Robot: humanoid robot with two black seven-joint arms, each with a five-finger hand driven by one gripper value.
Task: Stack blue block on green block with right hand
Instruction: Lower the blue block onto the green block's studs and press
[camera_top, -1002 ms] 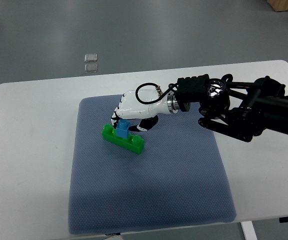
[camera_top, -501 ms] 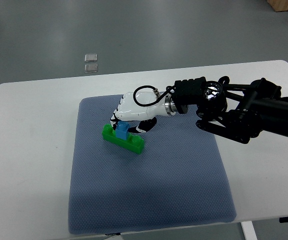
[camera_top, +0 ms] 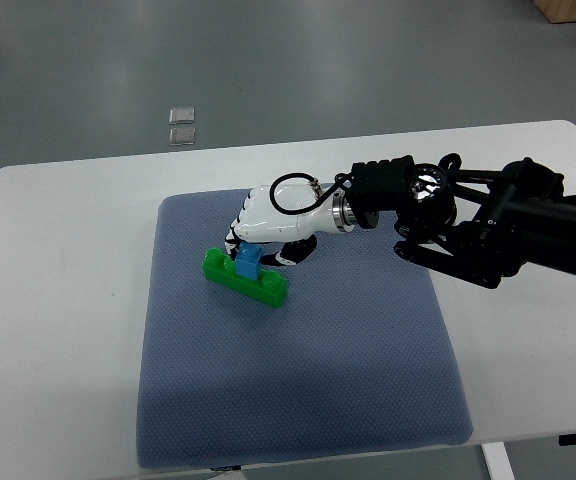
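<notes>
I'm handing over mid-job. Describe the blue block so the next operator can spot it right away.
Find the grey-blue textured mat on the white table. In its upper left part lies a long bright green studded block. The small blue plastic block sits on top of it, near its middle, right under the white right hand; it is the only blue piece there.

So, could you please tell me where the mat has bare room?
The grey-blue textured mat lies bare in front of the long green block and along its right side. Crowded: its far left, around the small blue block and right hand.
</notes>
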